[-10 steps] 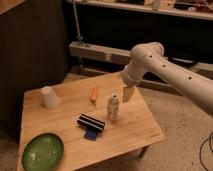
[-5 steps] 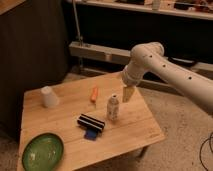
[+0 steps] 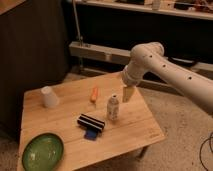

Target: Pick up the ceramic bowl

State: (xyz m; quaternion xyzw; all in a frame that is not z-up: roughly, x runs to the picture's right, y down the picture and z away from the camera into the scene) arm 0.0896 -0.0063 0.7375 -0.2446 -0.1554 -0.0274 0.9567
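Note:
The ceramic bowl (image 3: 42, 151), wide, shallow, glossy green with a darker rim, sits at the front left corner of the wooden table (image 3: 130, 127). The gripper (image 3: 128, 94) hangs from the white arm (image 3: 165, 67) over the table's right side, just right of a small white bottle (image 3: 113, 106). It is far from the bowl, across the table, and nothing shows in it.
A small white upturned cup (image 3: 49, 96) stands at the back left. An orange carrot-like item (image 3: 94, 93) lies near the back middle. A black-and-white striped packet with a blue item (image 3: 91, 125) lies in the middle. Dark shelving stands behind; carpet floor lies to the right.

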